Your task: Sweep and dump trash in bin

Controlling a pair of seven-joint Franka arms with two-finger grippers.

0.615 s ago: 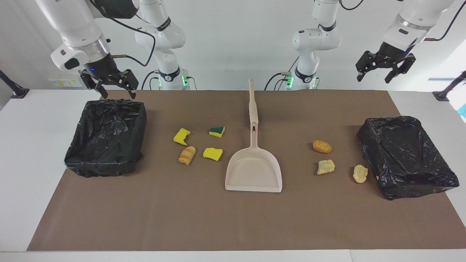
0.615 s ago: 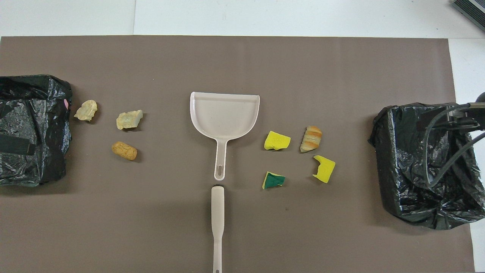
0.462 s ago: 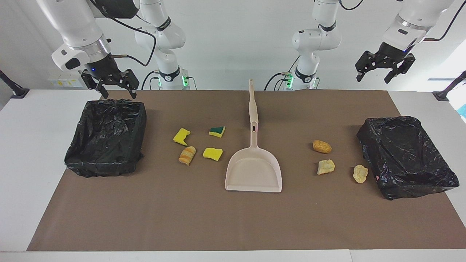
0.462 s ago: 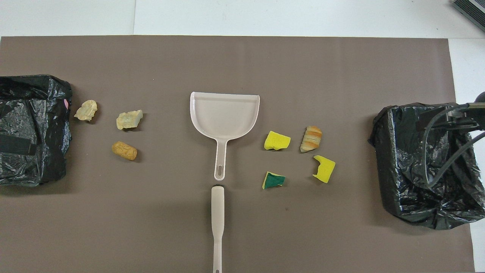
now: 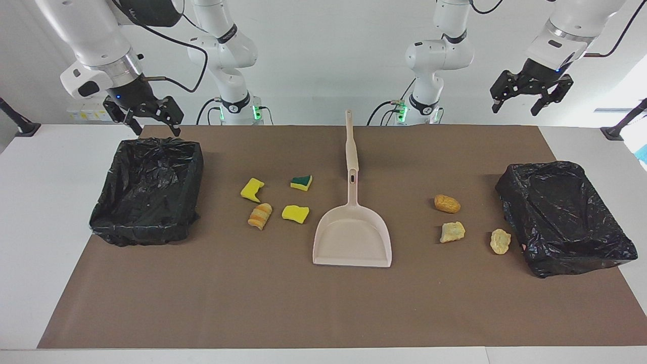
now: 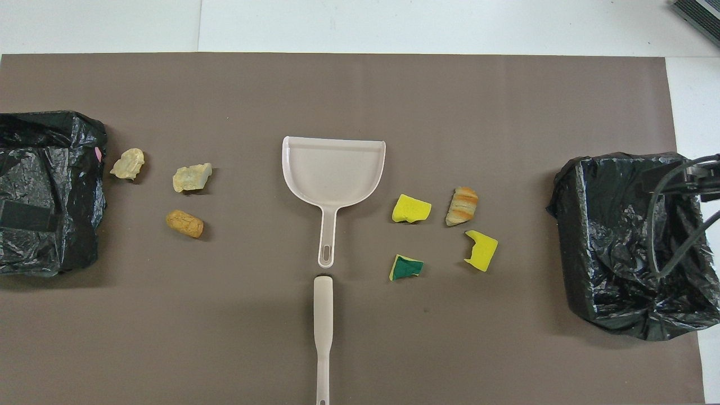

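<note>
Okay, facing view first: my right gripper (image 5: 150,120) hangs in the air, jaws spread and holding nothing, over the black-bagged bin (image 5: 146,192) at my right arm's end. My left gripper (image 5: 529,97) is up high, jaws spread too, empty, above the table near the other black-lined bin (image 5: 566,217).

The beige plastic dustpan (image 5: 353,236) lies mid-table, my landmark; the beige long-handled brush (image 5: 350,141) lies in line with its handle, nearer to the robots. Toward the right arm's end from the dustpan: three yellow sponge pieces (image 5: 295,214), one green-topped, plus an orange-cream striped chunk (image 5: 260,215). Toward the left arm's end: three tan-yellow crumbly lumps (image 5: 451,231).

Overhead view: same layout mirrored. Sponge pieces (image 6: 411,208) and striped chunk (image 6: 462,206) on one side of the dustpan (image 6: 333,171), lumps (image 6: 192,177) on the other, brush (image 6: 323,332) nearer to the robots. All the trash sits on the brown mat (image 6: 360,90), none in either bin (image 6: 624,242).
</note>
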